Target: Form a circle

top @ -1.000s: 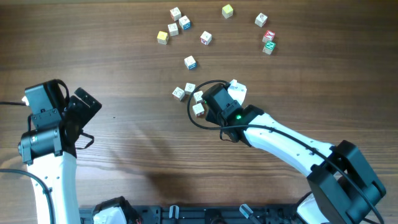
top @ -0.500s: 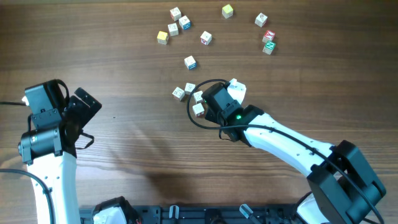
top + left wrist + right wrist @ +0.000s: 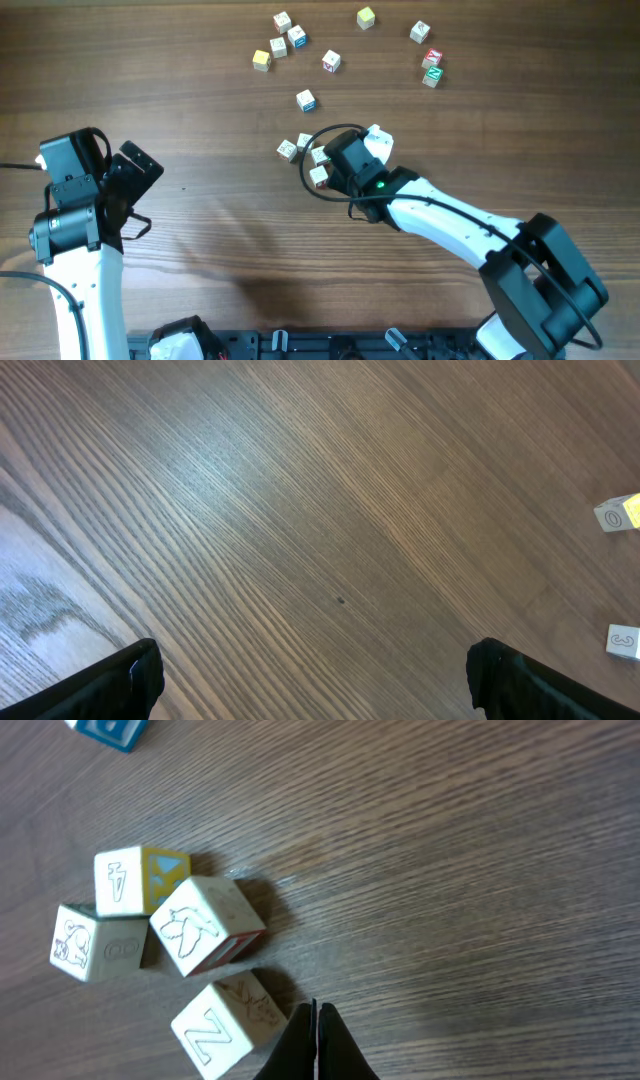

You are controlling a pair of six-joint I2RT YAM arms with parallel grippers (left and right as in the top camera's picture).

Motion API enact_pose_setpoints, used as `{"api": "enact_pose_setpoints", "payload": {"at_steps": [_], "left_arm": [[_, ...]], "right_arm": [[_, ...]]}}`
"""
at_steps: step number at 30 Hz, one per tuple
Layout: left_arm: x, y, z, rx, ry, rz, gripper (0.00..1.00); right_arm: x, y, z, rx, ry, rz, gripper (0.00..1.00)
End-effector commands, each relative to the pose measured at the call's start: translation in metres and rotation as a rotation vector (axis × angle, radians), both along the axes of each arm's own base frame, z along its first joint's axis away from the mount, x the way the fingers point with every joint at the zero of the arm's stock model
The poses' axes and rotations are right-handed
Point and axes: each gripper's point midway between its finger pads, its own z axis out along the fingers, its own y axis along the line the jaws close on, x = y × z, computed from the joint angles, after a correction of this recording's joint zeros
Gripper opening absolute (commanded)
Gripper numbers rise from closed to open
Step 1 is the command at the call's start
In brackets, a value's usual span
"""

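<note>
With tips together, your right end effector (image 3: 316, 1038) sits beside the Z cube (image 3: 222, 1025) as a blunt pusher, likely to close the circle (image 3: 205, 925), while your left end effector (image 3: 315, 690) idles with its fingers apart.

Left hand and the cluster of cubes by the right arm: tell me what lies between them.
Nothing. In the overhead view, only bare wooden table separates the left hand from the cluster of cubes.

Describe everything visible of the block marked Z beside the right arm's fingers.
The Z block is a small pale wooden cube, an outlined Z on one face and a faint line drawing on another. It sits flat on the wooden table, askew, in a four-block cluster, close beside the shut right fingers; contact is unclear.
</note>
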Motion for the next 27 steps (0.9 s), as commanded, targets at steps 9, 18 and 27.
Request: {"api": "enact_pose_setpoints", "payload": {"at_steps": [9, 18, 27], "left_arm": [[0.001, 0.000, 0.000, -0.014, -0.007, 0.007, 1.00], [0.001, 0.000, 0.000, -0.014, -0.007, 0.006, 1.00], [0.001, 0.000, 0.000, -0.013, -0.007, 0.006, 1.00]], "right_arm": [[0.002, 0.018, -0.018, 0.118, 0.062, 0.023, 0.04], [0.002, 0.019, -0.025, 0.135, 0.080, -0.013, 0.04], [0.005, 0.022, -0.027, 0.149, 0.073, -0.015, 0.04]]}}
